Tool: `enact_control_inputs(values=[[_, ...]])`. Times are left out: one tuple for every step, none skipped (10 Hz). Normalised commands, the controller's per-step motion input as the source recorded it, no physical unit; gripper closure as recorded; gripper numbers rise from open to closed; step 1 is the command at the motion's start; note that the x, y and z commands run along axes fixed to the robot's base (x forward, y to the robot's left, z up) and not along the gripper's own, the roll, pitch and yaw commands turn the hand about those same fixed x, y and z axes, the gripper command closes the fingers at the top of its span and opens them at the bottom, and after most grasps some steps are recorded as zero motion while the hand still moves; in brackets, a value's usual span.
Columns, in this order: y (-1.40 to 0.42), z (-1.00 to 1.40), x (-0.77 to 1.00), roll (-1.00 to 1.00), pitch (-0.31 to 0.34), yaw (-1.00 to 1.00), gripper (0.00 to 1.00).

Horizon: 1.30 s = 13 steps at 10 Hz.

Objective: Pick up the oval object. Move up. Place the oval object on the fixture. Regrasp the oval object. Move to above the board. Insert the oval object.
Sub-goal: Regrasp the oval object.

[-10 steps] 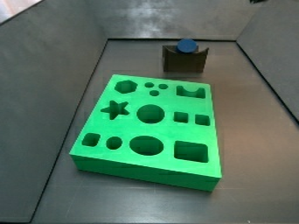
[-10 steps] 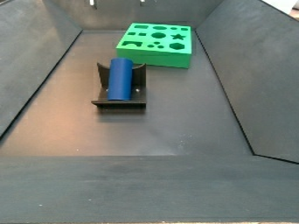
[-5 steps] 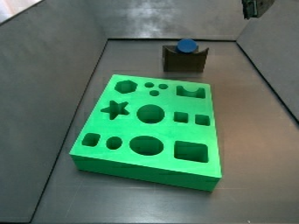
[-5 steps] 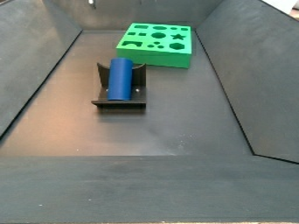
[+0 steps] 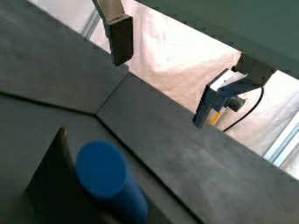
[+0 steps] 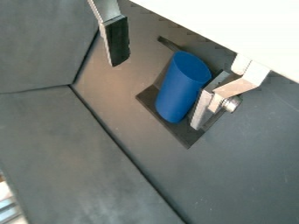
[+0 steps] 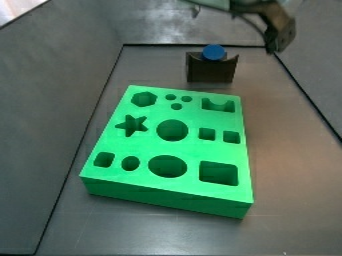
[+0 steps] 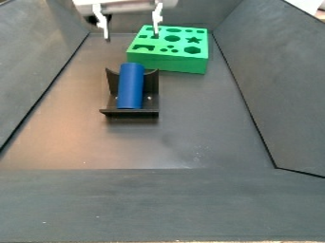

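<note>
In both wrist views the oval object (image 5: 108, 179) (image 6: 181, 86) lies in the fixture (image 6: 176, 109), and the tool (image 5: 176, 74) (image 6: 163, 74) hangs above it with its fingers (image 5: 119, 39) (image 6: 115, 39) wide apart and nothing between them. In a side view the oval object (image 7: 213, 53) sits in the notch of the fixture (image 7: 210, 68) behind the board (image 7: 171, 148), with the blurred tool (image 7: 267, 25) high at the upper right; in a side view the tool (image 8: 127, 24) hovers spread and empty above the oval object (image 8: 131, 84), which rests along the fixture (image 8: 131, 106) on the worktop (image 8: 178, 133), the board (image 8: 172, 47) lying apart beyond
</note>
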Motion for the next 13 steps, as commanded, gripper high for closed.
enact_control_inputs(values=[[0.05,-1.00,0.08,0.08,-0.120,0.04,0.00],[0.05,-1.00,0.08,0.08,-0.120,0.02,0.00],[0.04,-1.00,0.09,0.07,-0.102,-0.01,0.00],[0.04,-1.00,0.10,0.08,-0.085,-0.03,0.00],[0.03,-0.88,0.10,0.07,-0.058,-0.05,0.00],[0.02,-0.78,0.10,0.07,-0.049,-0.05,0.00],[0.01,-0.58,0.08,0.07,-0.021,-0.04,0.00],[0.01,-0.39,0.07,0.07,-0.005,-0.03,0.00],[0.01,-0.24,0.07,0.06,0.007,-0.02,0.00],[0.00,-0.18,0.01,0.05,0.027,-0.01,0.00],[0.00,-0.17,0.01,0.05,0.024,0.00,0.00],[0.00,-0.17,0.01,0.05,0.024,0.00,0.00],[0.00,-0.17,0.01,0.05,0.024,0.00,0.00]])
